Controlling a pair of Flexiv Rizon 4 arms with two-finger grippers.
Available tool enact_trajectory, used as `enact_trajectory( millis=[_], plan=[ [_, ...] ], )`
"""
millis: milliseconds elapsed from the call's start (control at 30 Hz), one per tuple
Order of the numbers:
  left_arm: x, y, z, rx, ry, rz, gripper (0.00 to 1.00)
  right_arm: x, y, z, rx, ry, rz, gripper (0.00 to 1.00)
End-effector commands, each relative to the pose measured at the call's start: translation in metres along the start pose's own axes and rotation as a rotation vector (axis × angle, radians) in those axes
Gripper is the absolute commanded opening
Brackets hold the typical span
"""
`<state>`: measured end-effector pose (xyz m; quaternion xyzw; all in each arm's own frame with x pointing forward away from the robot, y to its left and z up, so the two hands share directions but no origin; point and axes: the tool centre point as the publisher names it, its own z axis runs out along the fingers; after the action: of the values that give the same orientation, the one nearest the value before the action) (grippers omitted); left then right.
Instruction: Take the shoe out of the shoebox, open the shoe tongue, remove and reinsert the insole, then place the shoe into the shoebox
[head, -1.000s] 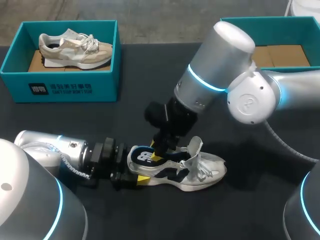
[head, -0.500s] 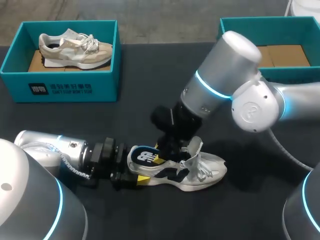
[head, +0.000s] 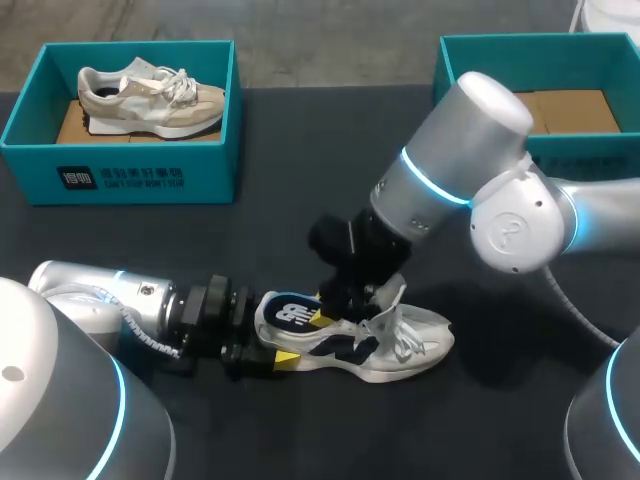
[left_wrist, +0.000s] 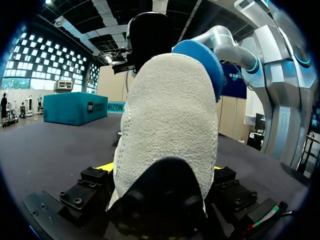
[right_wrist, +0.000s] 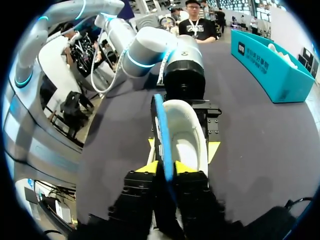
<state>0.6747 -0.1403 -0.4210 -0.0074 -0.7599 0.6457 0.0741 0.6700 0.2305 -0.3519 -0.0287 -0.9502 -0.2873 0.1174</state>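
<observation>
A white shoe with navy trim (head: 410, 335) lies on its sole on the dark table, toe to the right. My left gripper (head: 268, 348) is shut on its heel, one yellow-tipped finger on each side. In the left wrist view the fuzzy white heel (left_wrist: 165, 110) fills the space between the left gripper's (left_wrist: 162, 170) fingers. A blue insole (head: 290, 313) sticks up out of the heel opening. In the right wrist view my right gripper (right_wrist: 166, 169) is shut on the insole's (right_wrist: 161, 125) thin edge, just over the shoe (right_wrist: 187, 135). My right gripper (head: 325, 315) comes down from above.
A teal shoebox (head: 120, 175) at the back left holds a beige shoe (head: 150, 100). A second teal shoebox (head: 560, 50) with a cardboard floor stands at the back right, partly behind my right arm. Bare dark table lies between the boxes and the shoe.
My right arm has shifted a little to the right and lower over the shoe, and its fingers have narrowed onto the insole. The left arm and the shoe have stayed put.
</observation>
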Motion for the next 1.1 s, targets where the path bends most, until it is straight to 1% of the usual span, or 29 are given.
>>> enact_trajectory(
  millis=[33,167,400,700,800,1100],
  plan=[
    [-0.002,0.002,0.001,-0.001,0.0,-0.001,0.0,-0.001,0.001,-0.002,0.005,0.003,-0.002,0.0],
    [-0.002,0.002,0.001,-0.001,0.0,-0.001,0.0,-0.002,0.004,-0.004,0.008,0.004,-0.013,0.0],
    [-0.002,0.002,0.001,-0.001,0.0,-0.001,0.0,-0.003,0.019,-0.021,0.003,-0.001,-0.082,0.0],
    [-0.002,0.002,0.001,-0.001,0.0,-0.001,0.0,-0.015,0.046,-0.036,-0.01,-0.002,-0.175,0.0],
    [-0.002,0.002,0.001,-0.001,0.0,-0.001,0.0,-0.017,0.057,-0.045,-0.008,-0.016,-0.196,0.0],
    [-0.002,0.002,0.001,-0.001,0.0,-0.001,0.0,-0.017,0.057,-0.045,-0.008,-0.016,-0.196,0.0]
  ],
)
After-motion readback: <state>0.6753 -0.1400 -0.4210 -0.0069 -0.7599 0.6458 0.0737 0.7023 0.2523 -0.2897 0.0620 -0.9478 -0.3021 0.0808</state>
